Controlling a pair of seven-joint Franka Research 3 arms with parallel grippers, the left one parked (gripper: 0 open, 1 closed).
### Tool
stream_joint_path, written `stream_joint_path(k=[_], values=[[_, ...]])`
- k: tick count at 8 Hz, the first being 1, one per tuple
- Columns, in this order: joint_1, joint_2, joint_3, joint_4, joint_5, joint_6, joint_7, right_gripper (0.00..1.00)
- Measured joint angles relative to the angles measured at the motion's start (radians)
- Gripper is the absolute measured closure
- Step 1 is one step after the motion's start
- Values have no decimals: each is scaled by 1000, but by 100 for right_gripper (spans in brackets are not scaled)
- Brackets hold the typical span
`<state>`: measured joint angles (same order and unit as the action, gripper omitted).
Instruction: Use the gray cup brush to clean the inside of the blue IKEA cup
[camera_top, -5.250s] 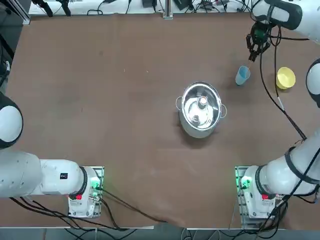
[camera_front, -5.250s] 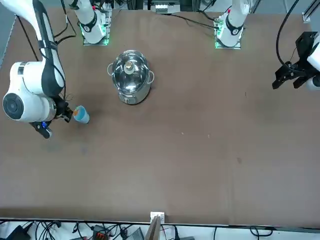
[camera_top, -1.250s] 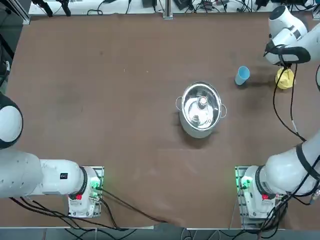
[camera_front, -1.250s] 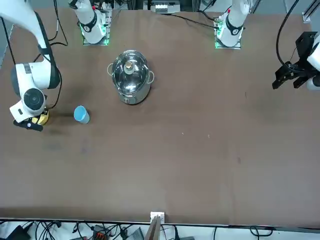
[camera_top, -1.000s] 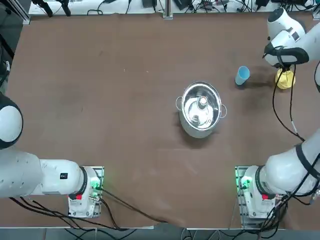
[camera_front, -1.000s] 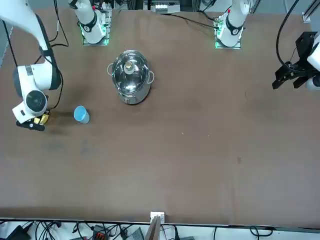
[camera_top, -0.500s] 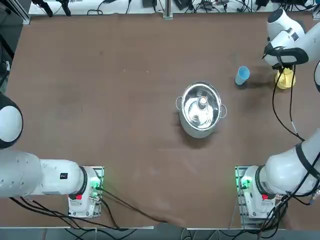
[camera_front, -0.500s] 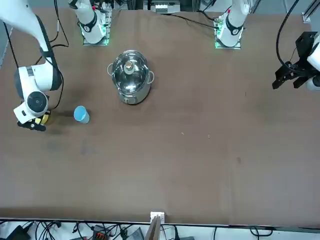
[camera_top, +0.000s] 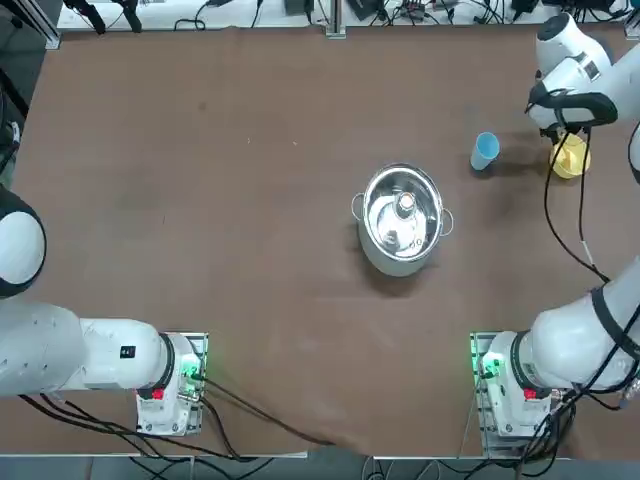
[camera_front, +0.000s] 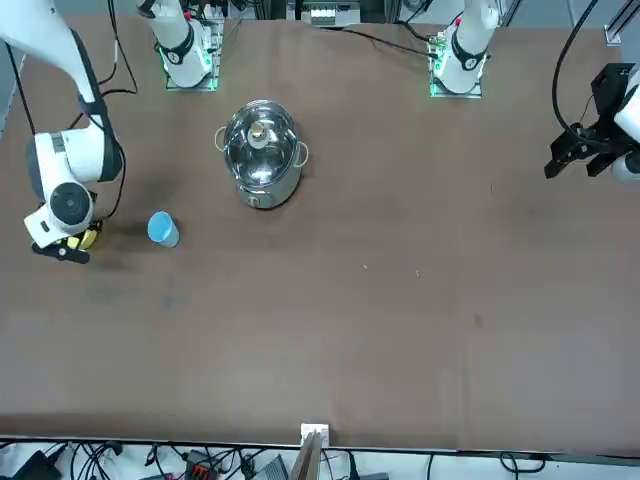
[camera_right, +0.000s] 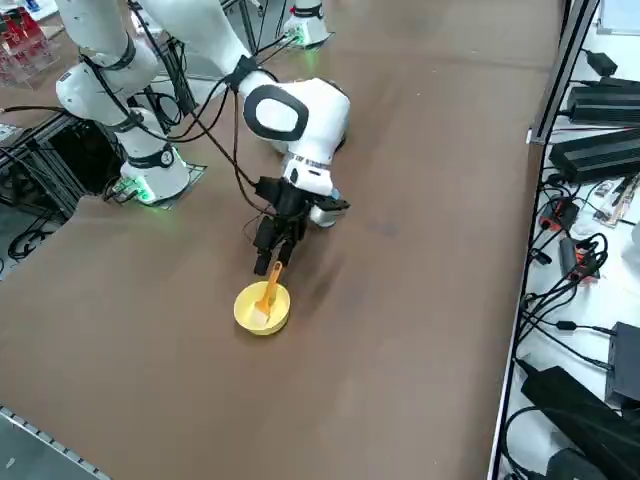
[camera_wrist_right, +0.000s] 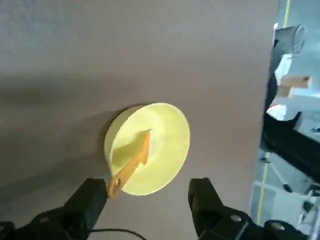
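My right gripper (camera_wrist_right: 150, 186) hangs over the yellow bowl (camera_wrist_right: 169, 162), its 2 black fingers (camera_wrist_right: 205, 195) spread wide with nothing clamped between them. The brush (camera_wrist_right: 131, 169) is the task's tool: I see its orange handle and a paler head, which sits down inside the bowl. The handle slants up across the bowl's rim, and its end, with a small hole in it, reaches out close to 1 of my fingers; whether they touch, I cannot tell. The bowl stands on the brown table (camera_top: 250, 200), open side up. The blue cup (camera_top: 486, 150) is upright on the table, mouth up, apart from me and from the bowl, on the bowl's left as I face the table. Farther left, and nearer my base, stands the steel pot (camera_top: 398, 225), with 2 loop handles and its lid (camera_top: 403, 200) on. So the cup lies between pot and bowl from left to right, touching neither. My wrist covers part of the bowl from overhead.
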<state>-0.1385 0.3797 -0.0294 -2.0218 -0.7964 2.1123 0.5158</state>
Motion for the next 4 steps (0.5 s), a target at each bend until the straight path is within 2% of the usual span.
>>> stream_joint_path(k=[2,4], values=[[2,-13,12,10,101,2,0,0],[5,-44,45,44,200,-4,-18,0]])
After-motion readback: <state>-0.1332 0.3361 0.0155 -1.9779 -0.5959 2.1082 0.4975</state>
